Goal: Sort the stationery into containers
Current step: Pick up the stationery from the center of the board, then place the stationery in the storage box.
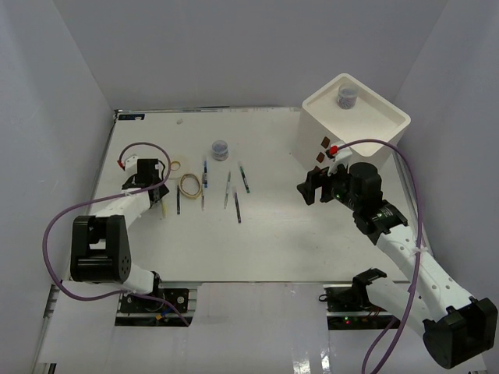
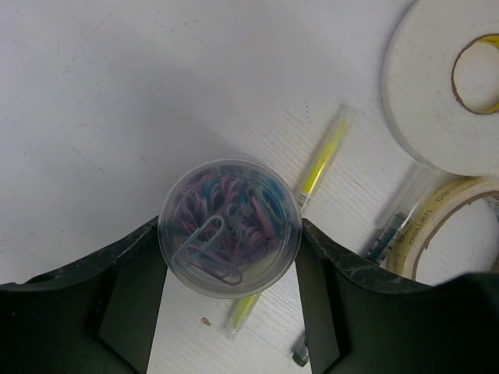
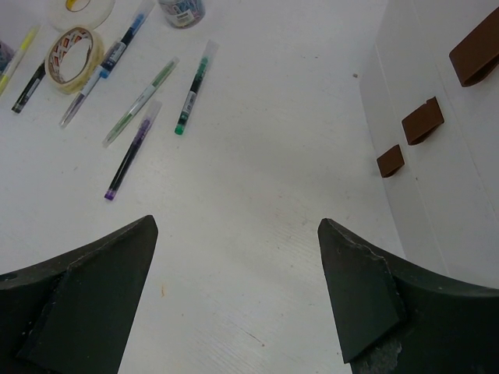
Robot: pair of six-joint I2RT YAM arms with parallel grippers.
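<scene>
My left gripper [image 2: 230, 230] is shut on a small clear jar of coloured paper clips [image 2: 226, 202] and holds it over a yellow pen [image 2: 323, 160]; in the top view the left gripper [image 1: 153, 185] hides the jar. A flat white tape ring [image 2: 437, 101] and a tan tape ring [image 2: 437, 226] lie to its right. My right gripper [image 3: 238, 224] is open and empty over bare table, left of the white drawer box [image 3: 452, 179]. In the top view the right gripper [image 1: 312, 187] is just in front of the box [image 1: 366, 128]. One jar [image 1: 347, 96] sits in the box's top tray.
Another jar [image 1: 221, 149] stands mid-table. Several pens [image 1: 237, 206] and a tan loop [image 1: 189, 183] lie between the arms. The right wrist view shows a green pen [image 3: 192, 89], a purple pen [image 3: 129, 156] and three brown drawer handles [image 3: 423, 121].
</scene>
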